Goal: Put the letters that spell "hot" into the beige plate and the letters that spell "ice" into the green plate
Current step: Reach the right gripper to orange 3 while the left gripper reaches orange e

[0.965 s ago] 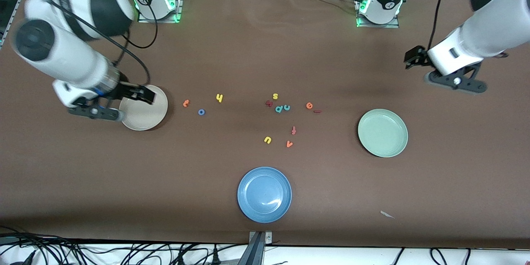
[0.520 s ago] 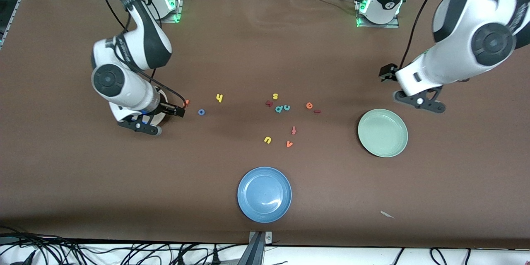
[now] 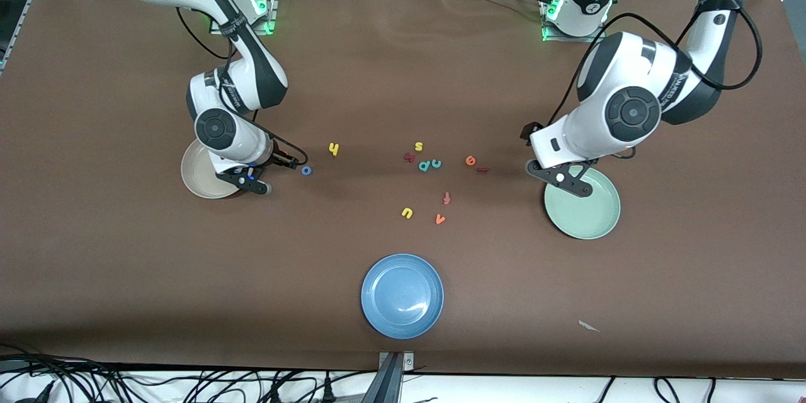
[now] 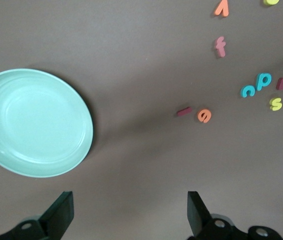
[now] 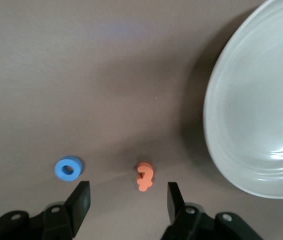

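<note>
My right gripper (image 3: 288, 162) (image 5: 127, 200) hangs low and open beside the beige plate (image 3: 196, 177) (image 5: 261, 115). The orange t (image 5: 144, 176) lies just ahead of its fingertips, and the blue o (image 3: 306, 170) (image 5: 68, 168) is off to one side. The arm hides the t in the front view. The yellow h (image 3: 334, 149) lies farther from the front camera. My left gripper (image 3: 560, 177) (image 4: 130, 212) is open and empty by the green plate's (image 3: 587, 213) (image 4: 31, 122) rim. The dark red i (image 3: 483, 170) (image 4: 184, 111), orange e (image 3: 470, 160) (image 4: 204, 115) and teal c (image 3: 436, 164) (image 4: 248, 90) lie mid-table.
Other letters are scattered mid-table: a yellow s (image 3: 419, 147), a teal p (image 3: 425, 165), a dark red letter (image 3: 409, 157), an orange-red f (image 3: 446, 198), a yellow u (image 3: 407, 213) and an orange v (image 3: 440, 219). A blue plate (image 3: 402, 296) sits nearest the front camera.
Both arms swung in toward the middle. The right gripper went from over the beige plate to the t and o, its jaws narrowing. The left gripper came to the green plate's rim.
</note>
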{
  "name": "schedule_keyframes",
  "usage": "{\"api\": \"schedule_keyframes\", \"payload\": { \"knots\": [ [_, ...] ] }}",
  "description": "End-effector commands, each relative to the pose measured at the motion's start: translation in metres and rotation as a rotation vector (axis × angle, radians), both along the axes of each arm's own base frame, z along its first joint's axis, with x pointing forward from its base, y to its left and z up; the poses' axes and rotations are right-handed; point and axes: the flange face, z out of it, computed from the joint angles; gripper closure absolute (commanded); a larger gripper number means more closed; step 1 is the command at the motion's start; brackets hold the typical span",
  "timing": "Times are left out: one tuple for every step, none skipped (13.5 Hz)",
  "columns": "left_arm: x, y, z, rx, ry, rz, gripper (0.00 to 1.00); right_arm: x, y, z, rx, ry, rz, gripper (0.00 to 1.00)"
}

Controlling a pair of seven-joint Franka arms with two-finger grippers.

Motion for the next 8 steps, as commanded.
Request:
{"api": "schedule_keyframes", "payload": {
  "knots": [
    [-0.003,-0.032,-0.03,-0.018,0.022,0.087,0.0,-0.012,-0.002,-0.01,-0.001,-0.001,-0.019,0.41],
    [-0.009,-0.055,-0.043,-0.013,0.02,0.122,0.0,-0.014,-0.002,-0.012,-0.003,0.002,-0.021,0.49],
    [-0.016,-0.072,-0.053,-0.01,0.011,0.166,0.0,-0.015,-0.003,-0.014,-0.004,0.005,-0.02,0.5],
    [-0.024,-0.088,-0.074,-0.002,0.004,0.211,0.0,-0.019,-0.004,-0.017,-0.001,-0.002,-0.021,0.5],
    [-0.032,-0.095,-0.093,-0.001,-0.005,0.244,0.0,-0.022,-0.004,-0.021,0.005,-0.016,-0.021,0.5],
    [-0.04,-0.102,-0.114,-0.006,-0.02,0.256,0.0,-0.023,-0.005,-0.024,0.012,-0.033,-0.024,0.5],
    [-0.044,-0.103,-0.13,-0.012,-0.03,0.261,0.0,-0.024,-0.005,-0.026,0.014,-0.037,-0.021,0.5],
    [-0.047,-0.103,-0.147,-0.009,-0.03,0.258,0.0,-0.024,-0.005,-0.025,0.014,-0.039,-0.023,0.5]
  ]
}}
